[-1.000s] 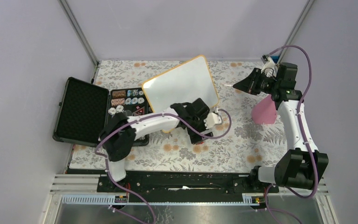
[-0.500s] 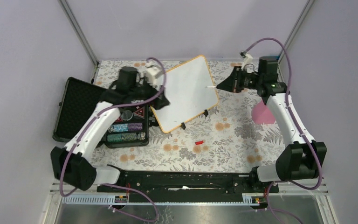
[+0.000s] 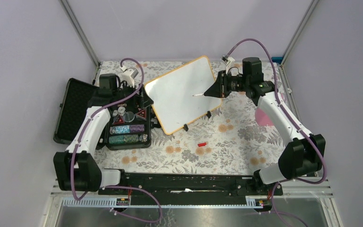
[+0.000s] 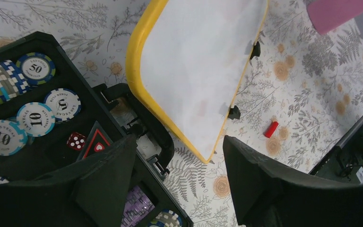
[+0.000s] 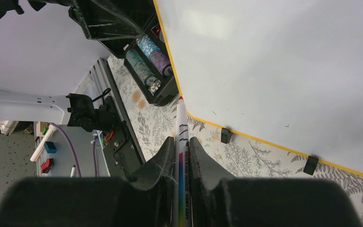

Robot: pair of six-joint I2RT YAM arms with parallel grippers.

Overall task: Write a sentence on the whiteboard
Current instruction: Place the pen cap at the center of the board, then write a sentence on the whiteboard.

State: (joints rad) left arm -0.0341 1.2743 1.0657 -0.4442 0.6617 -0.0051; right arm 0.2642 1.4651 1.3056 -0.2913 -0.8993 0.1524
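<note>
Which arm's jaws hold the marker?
The right arm: its jaws are shut on the marker; the left arm has open, empty jaws.

Middle of whiteboard (image 3: pixel 182 94) face open; marker (image 3: pixel 197 95) in right gripper (image 3: pixel 216 89) juts over its right part. Left edge crowded: left gripper (image 3: pixel 142 98), jaws apart, hangs over open case (image 3: pixel 123 120) just beside board. Front of table (image 3: pixel 227 153) free except small red cap (image 3: pixel 201 144); pink thing (image 3: pixel 264 117) partly under right arm
</note>
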